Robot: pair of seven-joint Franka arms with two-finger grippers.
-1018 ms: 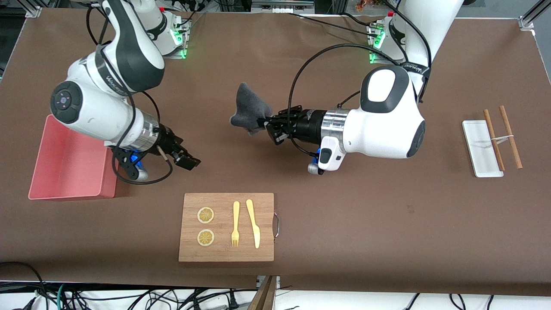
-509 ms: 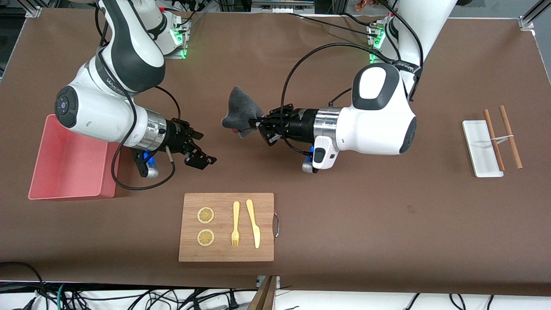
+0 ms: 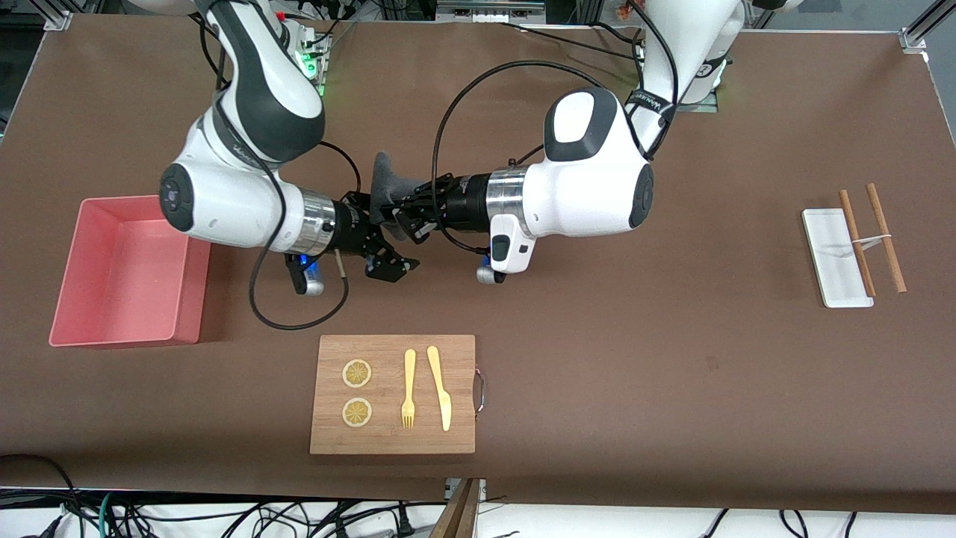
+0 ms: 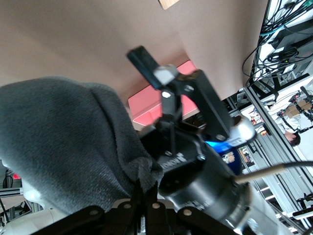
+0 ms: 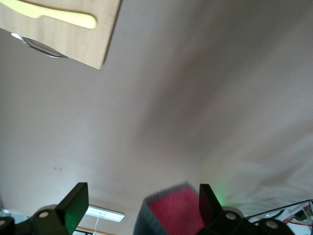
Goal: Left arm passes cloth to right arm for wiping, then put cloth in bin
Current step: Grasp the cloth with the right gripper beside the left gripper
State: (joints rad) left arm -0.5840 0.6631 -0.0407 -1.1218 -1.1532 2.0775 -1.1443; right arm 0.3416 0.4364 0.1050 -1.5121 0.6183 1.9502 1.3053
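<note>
Over the middle of the brown surface (image 3: 597, 359), the left gripper (image 3: 396, 213) holds the charcoal-grey cloth (image 3: 387, 183) in the air, its fingers clamped on the cloth's lower edge while the rest of the fabric stands up in a peak above them. In the left wrist view the cloth (image 4: 63, 142) fills much of the frame, bunched down into the fingers at the picture's edge.

The right gripper (image 3: 385, 246) meets it from the bin's end of the surface, its fingers spread apart with the cloth's edge reaching toward the gap between them (the right wrist view shows the two dark fingers (image 5: 73, 200) wide apart, a blurred grey-and-red shape between them). Whether either finger already touches the fabric cannot be told. From the left wrist camera the right gripper (image 4: 166, 98) appears just beside the cloth.

The salmon-pink bin (image 3: 71, 329) sits at the right arm's end of the surface, well apart from both grippers. A wooden cutting board (image 3: 463, 433), nearer the front camera than the grippers, carries two lemon slices (image 3: 357, 373), a yellow fork (image 3: 408, 388) and a yellow knife (image 3: 441, 388). Toward the left arm's end lies a small white tray (image 3: 829, 261) with two brown sticks (image 3: 885, 235) laid over it.
</note>
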